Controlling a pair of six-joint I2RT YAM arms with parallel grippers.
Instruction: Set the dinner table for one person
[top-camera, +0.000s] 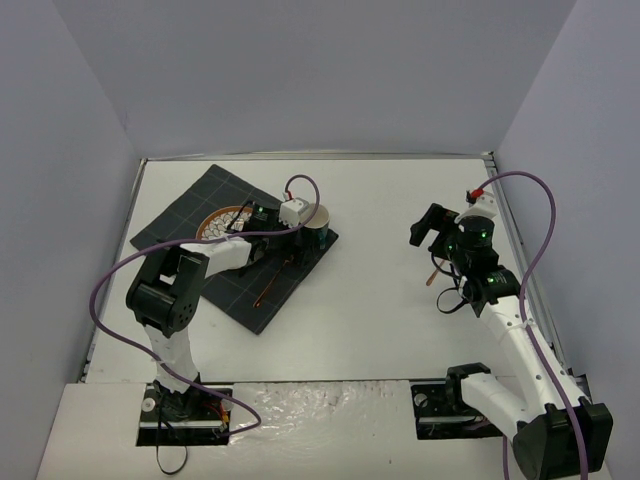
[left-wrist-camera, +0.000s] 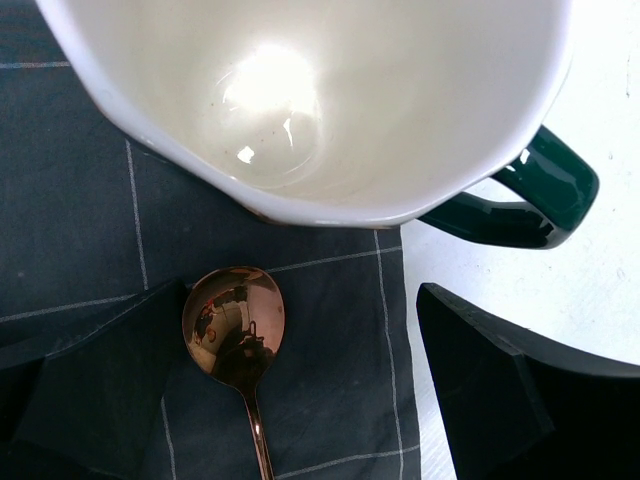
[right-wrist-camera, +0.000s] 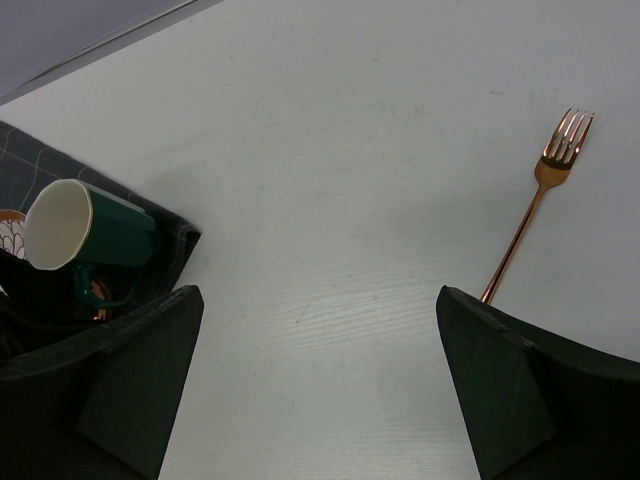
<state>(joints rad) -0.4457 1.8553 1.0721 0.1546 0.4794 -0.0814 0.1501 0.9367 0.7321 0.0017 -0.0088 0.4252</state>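
Observation:
The dinner table (top-camera: 380, 200) is a wide white top. On its left lies a dark checked mat (top-camera: 225, 265) with a patterned plate (top-camera: 222, 222), a green mug (top-camera: 318, 228) that is white inside, and a copper spoon (top-camera: 270, 288). My left gripper (left-wrist-camera: 300, 390) hangs open low over the mat. The spoon's bowl (left-wrist-camera: 234, 322) lies between its fingers and the mug (left-wrist-camera: 330, 100) stands just ahead, handle to the right. My right gripper (right-wrist-camera: 320, 370) is open above bare table, nothing in it. A copper fork (right-wrist-camera: 540, 190) lies ahead and to its right.
Grey walls close the table at the back and both sides. The mat's right edge (left-wrist-camera: 400, 330) runs under the left gripper, with white table beyond it. In the top view the fork (top-camera: 431, 274) shows only partly beside the right arm (top-camera: 490, 290).

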